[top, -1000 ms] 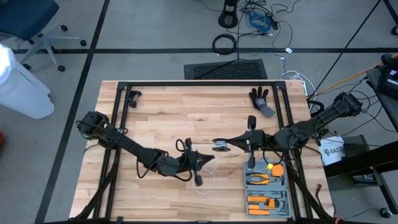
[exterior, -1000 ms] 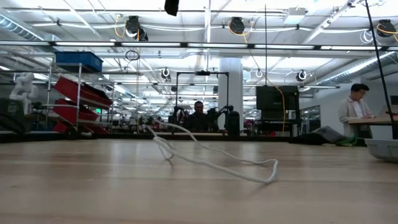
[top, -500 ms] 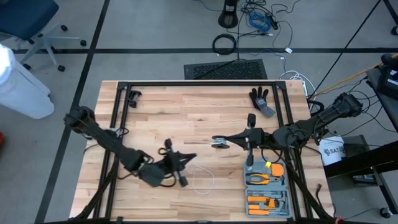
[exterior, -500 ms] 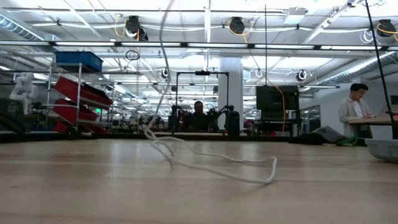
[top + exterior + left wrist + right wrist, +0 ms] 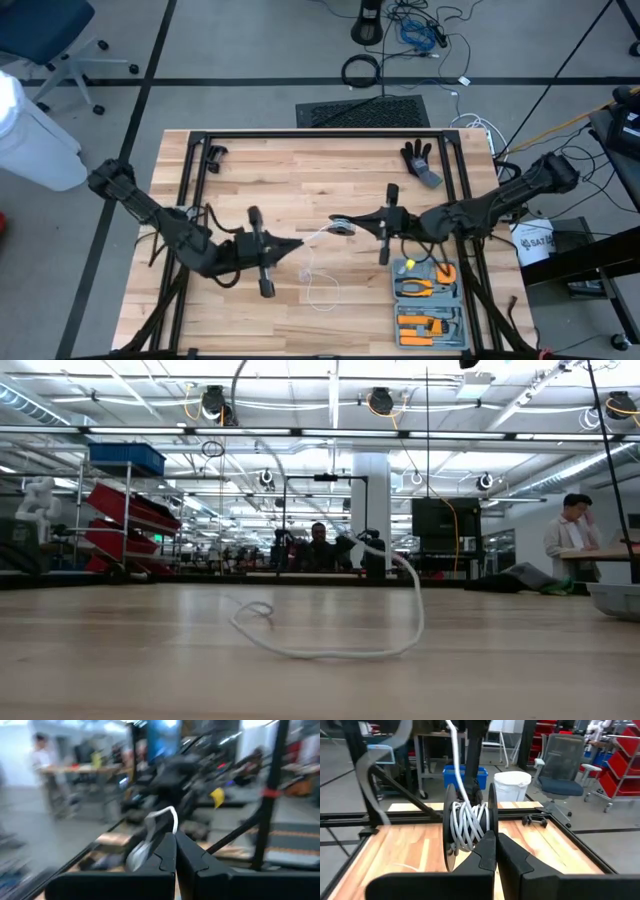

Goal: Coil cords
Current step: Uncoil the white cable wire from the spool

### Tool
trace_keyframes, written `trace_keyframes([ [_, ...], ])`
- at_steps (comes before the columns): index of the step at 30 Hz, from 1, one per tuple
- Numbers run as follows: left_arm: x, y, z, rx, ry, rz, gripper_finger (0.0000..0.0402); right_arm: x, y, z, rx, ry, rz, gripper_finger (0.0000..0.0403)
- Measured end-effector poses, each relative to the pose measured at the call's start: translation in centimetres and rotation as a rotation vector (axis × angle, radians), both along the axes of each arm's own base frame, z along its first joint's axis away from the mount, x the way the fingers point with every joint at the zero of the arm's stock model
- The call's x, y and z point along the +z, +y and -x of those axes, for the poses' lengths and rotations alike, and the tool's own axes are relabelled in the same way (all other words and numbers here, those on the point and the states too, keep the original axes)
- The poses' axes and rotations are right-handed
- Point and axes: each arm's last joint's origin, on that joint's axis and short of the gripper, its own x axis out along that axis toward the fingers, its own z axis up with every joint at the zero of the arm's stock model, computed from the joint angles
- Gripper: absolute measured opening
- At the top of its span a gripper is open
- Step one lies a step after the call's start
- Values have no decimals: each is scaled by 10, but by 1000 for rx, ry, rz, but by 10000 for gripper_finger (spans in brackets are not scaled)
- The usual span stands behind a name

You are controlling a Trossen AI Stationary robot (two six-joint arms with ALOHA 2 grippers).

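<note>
Holding, right gripper: clamped on the small round black disc-shaped reel, several turns of thin white string-like cord already wound on its core; position, centre of the high frame, well above the wooden surface.

Left gripper: shut, fingers pressed together. Whether the cord is pinched between them I cannot tell; a white strand shows close ahead of the tips in the left wrist view. Position, left of centre in the high frame.

Change noted: a second ago my left gripper sat nearer the reel; it has since drawn back toward the left of the frame, then edged up, and the reel has shifted slightly left too. In the low view the slack has gone from a flat trailing loop to a taller arch rising at right of centre.

Remaining stock: one loose loop of cord on the surface, lower centre of the high frame, between both grippers.

Assessment: winding part done; the shift likely sets up another turn.
</note>
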Motion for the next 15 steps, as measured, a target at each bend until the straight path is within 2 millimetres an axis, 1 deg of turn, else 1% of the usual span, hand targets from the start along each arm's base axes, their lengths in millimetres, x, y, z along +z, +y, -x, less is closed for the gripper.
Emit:
trace_keyframes([
  [3,3,4,-14,-112,-102,13,0,-5,-4,-11,-27,-13,0,0],
  [4,1,6,-20,-138,-121,14,0,-6,-5,-14,-35,-15,5,0],
  [6,-9,6,-33,-175,-116,3,0,-8,-7,-18,-46,-28,11,0],
  [12,-59,3,-73,-301,15,52,0,-1,-11,-20,-54,-87,46,0],
  [15,-85,-2,-84,-322,117,46,0,5,-12,-17,-54,-117,66,0],
])
